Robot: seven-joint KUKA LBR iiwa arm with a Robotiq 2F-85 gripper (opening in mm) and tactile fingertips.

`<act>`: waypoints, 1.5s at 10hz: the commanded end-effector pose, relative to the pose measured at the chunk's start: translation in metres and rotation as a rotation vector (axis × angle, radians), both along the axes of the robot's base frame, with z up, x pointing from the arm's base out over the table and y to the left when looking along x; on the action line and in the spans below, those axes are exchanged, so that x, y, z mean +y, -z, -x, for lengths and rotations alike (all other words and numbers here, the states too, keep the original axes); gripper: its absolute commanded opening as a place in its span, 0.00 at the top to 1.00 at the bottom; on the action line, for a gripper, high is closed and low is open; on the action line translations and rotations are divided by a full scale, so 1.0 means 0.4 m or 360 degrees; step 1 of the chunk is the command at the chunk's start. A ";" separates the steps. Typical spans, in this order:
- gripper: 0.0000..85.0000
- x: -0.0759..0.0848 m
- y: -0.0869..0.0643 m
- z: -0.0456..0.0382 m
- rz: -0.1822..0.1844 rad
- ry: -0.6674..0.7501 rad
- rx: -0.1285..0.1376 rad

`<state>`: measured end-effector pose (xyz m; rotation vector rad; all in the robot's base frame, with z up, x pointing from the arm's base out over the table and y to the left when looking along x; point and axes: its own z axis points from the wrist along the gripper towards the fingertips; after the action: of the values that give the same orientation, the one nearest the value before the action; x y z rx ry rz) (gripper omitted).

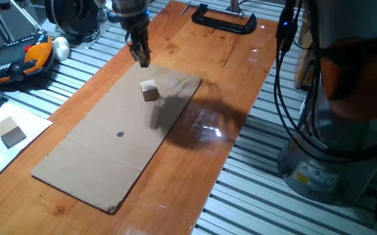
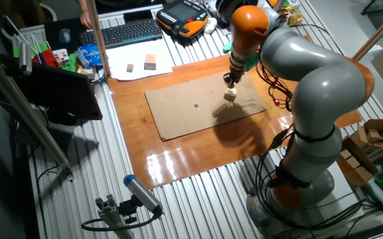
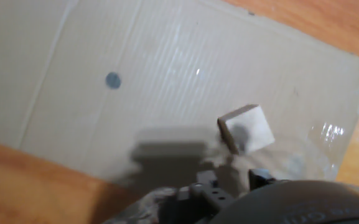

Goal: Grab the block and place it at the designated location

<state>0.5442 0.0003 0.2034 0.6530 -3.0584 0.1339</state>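
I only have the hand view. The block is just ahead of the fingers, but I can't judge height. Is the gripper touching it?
Observer: No. In one fixed view the gripper hangs above and behind the block, with clear air between them.
Operator: Is the block lying fully on the cardboard?
Observer: Yes, it sits on the cardboard sheet, near its far end, by the edge next to the bare wood.
Operator: Anything between the block and the dot?
Observer: Nothing; only bare cardboard lies between it and the dot.
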 end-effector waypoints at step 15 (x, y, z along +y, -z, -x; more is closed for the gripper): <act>0.04 -0.072 0.262 -0.109 -0.0048 -0.0037 0.0105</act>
<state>0.5873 -0.0288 0.0979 0.6794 -2.9957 0.0655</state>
